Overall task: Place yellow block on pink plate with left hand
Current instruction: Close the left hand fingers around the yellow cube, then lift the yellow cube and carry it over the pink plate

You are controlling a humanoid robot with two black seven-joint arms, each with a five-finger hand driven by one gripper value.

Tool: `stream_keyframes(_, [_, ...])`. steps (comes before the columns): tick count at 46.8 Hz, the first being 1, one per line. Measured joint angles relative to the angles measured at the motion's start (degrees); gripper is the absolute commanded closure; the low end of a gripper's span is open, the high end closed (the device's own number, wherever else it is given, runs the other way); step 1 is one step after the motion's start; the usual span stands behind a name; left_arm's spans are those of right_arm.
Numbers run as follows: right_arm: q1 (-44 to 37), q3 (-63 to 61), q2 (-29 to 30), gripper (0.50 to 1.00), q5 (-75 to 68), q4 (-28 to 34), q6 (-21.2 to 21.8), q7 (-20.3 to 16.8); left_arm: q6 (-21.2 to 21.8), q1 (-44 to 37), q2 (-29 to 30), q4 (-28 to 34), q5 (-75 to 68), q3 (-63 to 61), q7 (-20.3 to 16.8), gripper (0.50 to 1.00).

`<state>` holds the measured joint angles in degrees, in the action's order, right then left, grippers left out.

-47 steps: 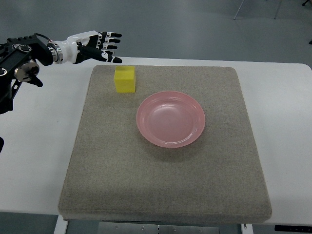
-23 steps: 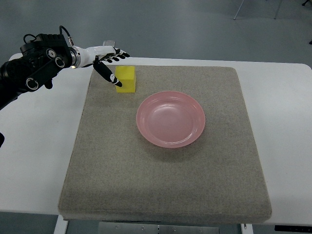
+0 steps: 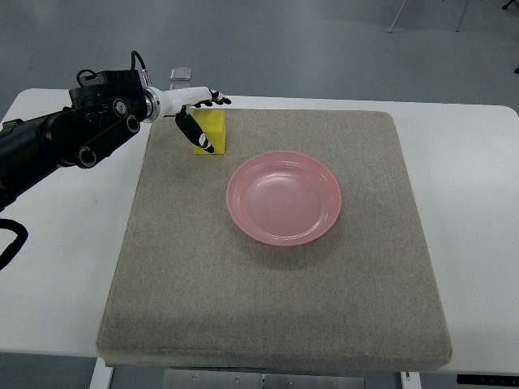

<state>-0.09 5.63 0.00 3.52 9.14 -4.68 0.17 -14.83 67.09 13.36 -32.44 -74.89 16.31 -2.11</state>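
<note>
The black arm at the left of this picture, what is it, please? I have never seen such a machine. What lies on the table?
It is the left arm of a humanoid robot, ending in a white hand with fingers, the left hand. One camera looks down steeply from the robot's own side. On the white table lies a grey mat. On it stand a yellow block and a pink plate, apart. The hand reaches around the block; it has not lifted it.

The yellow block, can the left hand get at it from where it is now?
Probably yes. The left hand is already at the yellow block, thumb down its near-left face, nothing in between. The pink plate sits clear to the right.
</note>
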Motion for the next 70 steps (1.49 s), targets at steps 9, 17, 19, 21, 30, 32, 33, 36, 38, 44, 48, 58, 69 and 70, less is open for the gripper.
stream_keyframes(9, [0.0, 0.0, 0.0, 0.576, 0.0, 0.0, -0.01, 0.0, 0.85, -0.02, -0.35, 0.02, -1.21, 0.02, 0.08, 0.684])
stream_keyframes(17, [-0.01, 0.0, 0.0, 0.576, 0.0, 0.0, -0.01, 0.0, 0.93, -0.02, -0.78, 0.05, -1.84, -2.73, 0.09, 0.842])
stream_keyframes(19, [0.0, 0.0, 0.0, 0.576, 0.0, 0.0, -0.01, 0.0, 1.1, 0.01, -0.93, 0.08, -1.75, -3.78, 0.09, 0.876])
stream_keyframes(21, [0.0, 0.0, 0.0, 0.576, 0.0, 0.0, -0.01, 0.0, 1.25, 0.09, -1.01, 0.15, -1.71, -4.24, 0.11, 0.885])
stream_keyframes(30, [0.0, 0.0, 0.0, 0.576, 0.0, 0.0, 0.0, 0.01, 2.19, 1.29, -0.94, 0.88, -1.45, -4.45, 0.27, 0.973])
stream_keyframes(32, [0.0, 0.0, 0.0, 0.576, 0.0, 0.0, 0.0, 0.01, 2.22, 1.8, -0.68, 0.89, -1.11, -4.43, 0.27, 0.982])
stream_keyframes(33, [0.0, 0.0, 0.0, 0.576, 0.0, 0.0, 0.0, 0.0, 2.25, 2.19, -0.52, 0.9, -0.93, -4.4, 0.27, 0.982])
stream_keyframes(36, [0.0, 0.0, 0.0, 0.576, 0.0, 0.0, -0.03, 0.01, 2.25, 3.01, -0.24, 0.75, -0.53, -4.19, 0.22, 0.984])
stream_keyframes(38, [0.0, 0.0, 0.0, 0.576, 0.0, 0.0, -0.04, 0.01, 2.25, 3.57, -0.11, 0.5, -0.48, -3.95, 0.16, 0.984])
stream_keyframes(44, [0.0, 0.0, 0.0, 0.576, 0.0, 0.0, -0.04, 0.01, 2.03, 4.14, 1.51, -3.78, -0.49, -3.61, -0.04, 0.984])
stream_keyframes(48, [-0.01, 0.0, 0.0, 0.576, 0.0, 0.0, -0.01, 0.01, 2.01, 3.86, 5.04, -12.78, 0.13, -3.45, -0.06, 0.984])
stream_keyframes(58, [0.01, 0.0, 0.0, 0.576, 0.0, 0.0, 0.0, 0.01, 1.44, 2.98, 8.14, -28.37, 3.41, -3.62, -0.06, 0.982])
stream_keyframes(69, [0.0, 0.0, 0.0, 0.576, 0.0, 0.0, -0.02, 0.0, 1.22, 1.52, 7.12, -34.41, 1.25, -5.37, -0.02, 0.982])
stream_keyframes(70, [0.0, 0.0, 0.0, 0.576, 0.0, 0.0, -0.02, 0.0, 1.22, 1.44, 6.96, -34.56, 0.83, -6.07, -0.02, 0.977])
